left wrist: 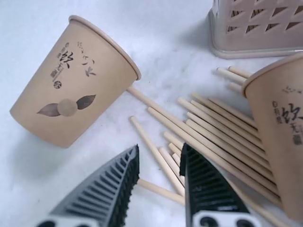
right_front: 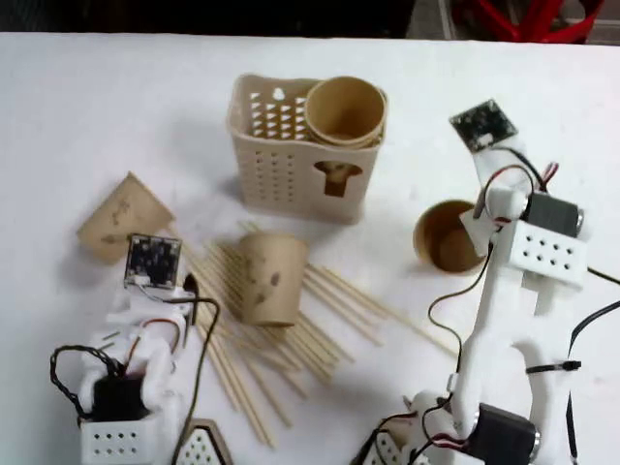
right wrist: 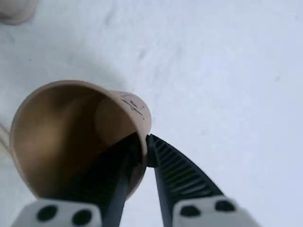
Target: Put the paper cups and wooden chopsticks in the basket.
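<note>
A cream perforated basket stands at the back middle with a stack of paper cups in it. One cup lies on its side at the left. Another cup rests on the scattered wooden chopsticks. My left gripper is open just above the chopsticks, between those two cups. My right gripper is shut on the rim of a third cup, tilted at the right of the basket, with one finger inside and one outside.
The white table spreads out on all sides. The left arm's base sits at the front left, and the right arm with its cables stands at the front right. Red framework shows beyond the far edge.
</note>
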{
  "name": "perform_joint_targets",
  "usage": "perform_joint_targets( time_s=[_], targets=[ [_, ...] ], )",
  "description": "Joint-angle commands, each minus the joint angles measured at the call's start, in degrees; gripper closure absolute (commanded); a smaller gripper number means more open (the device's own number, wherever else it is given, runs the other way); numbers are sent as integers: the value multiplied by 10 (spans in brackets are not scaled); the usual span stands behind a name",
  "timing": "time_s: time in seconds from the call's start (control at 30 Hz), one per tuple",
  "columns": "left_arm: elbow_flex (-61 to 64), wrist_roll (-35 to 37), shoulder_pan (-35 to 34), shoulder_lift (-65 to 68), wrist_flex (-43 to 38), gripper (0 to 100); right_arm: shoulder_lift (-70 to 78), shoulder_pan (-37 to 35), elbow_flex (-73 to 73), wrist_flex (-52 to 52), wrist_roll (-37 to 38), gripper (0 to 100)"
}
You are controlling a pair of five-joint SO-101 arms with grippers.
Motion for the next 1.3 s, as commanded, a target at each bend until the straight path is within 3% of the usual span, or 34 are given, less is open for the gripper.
perform_joint_targets(
  time_s=[0.0, 0.23, 0.7, 1.0, 1.27],
  targets=[
    [-5, -6, -5, 5, -18, 842, -25, 4, -83, 62, -19, 978],
    [-5, -6, -5, 5, -18, 842, -25, -13, -215, 146, -68, 978],
    [-5, -6, -5, 5, -18, 842, -25, -153, -456, 240, -165, 978],
    [-5, -6, -5, 5, -18, 842, -19, -233, -595, 227, -230, 978],
    [-4, -6, -5, 5, -18, 842, -1, -291, -593, 132, -275, 978]
  ],
)
